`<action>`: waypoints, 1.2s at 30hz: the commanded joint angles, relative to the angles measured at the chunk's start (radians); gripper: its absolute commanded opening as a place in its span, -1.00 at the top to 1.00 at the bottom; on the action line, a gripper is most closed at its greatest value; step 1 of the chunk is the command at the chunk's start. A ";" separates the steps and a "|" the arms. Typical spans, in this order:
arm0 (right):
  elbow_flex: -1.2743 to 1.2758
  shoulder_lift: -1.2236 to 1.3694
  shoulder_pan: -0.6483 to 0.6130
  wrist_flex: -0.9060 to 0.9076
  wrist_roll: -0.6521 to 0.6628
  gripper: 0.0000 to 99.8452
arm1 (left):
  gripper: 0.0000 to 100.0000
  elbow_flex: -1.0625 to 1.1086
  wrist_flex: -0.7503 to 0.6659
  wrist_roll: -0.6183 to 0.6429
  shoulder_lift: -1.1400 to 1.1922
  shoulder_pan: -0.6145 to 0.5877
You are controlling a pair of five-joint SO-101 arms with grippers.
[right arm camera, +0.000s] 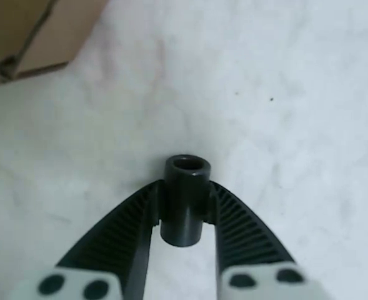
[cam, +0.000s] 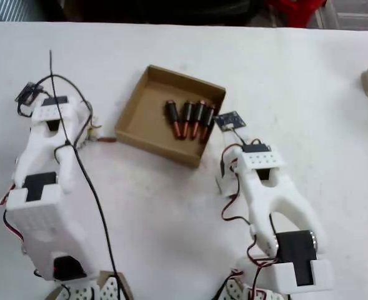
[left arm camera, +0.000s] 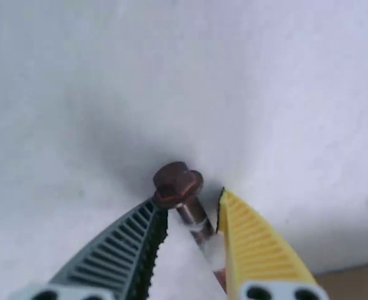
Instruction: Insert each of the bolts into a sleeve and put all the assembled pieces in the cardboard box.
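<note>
Straddling a copper-headed bolt [left arm camera: 179,184], the left gripper [left arm camera: 193,215] has its grey and yellow fingers open around the shank, and the hex head pokes out past the tips above the white table [left arm camera: 109,75]. In the high view this gripper sits just beside the left corner of the cardboard box [cam: 132,107], with the bolt pointing toward it. The right gripper [right arm camera: 184,190] is clamped on a black sleeve [right arm camera: 185,212] — its two black fingers press the sides, and the sleeve's open bore faces the wrist camera. It is held over bare table, near the box's front edge. Inside the box four assembled pieces [cam: 190,119] lie side by side — dark sleeves with copper ends — toward the right-hand wall
</note>
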 commanded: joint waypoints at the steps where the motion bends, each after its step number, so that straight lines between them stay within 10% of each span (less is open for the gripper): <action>1: -0.005 -0.039 -0.002 -0.010 0.012 0.97 | 0.65 -0.086 0.009 0.029 0.027 -0.039; 13: -0.005 -0.039 -0.001 -0.010 0.012 0.97 | 0.96 -0.120 0.031 -0.164 0.035 -0.015; 36: -0.005 -0.039 -0.001 -0.010 0.012 0.97 | 0.96 -0.117 0.292 -1.069 -0.050 0.154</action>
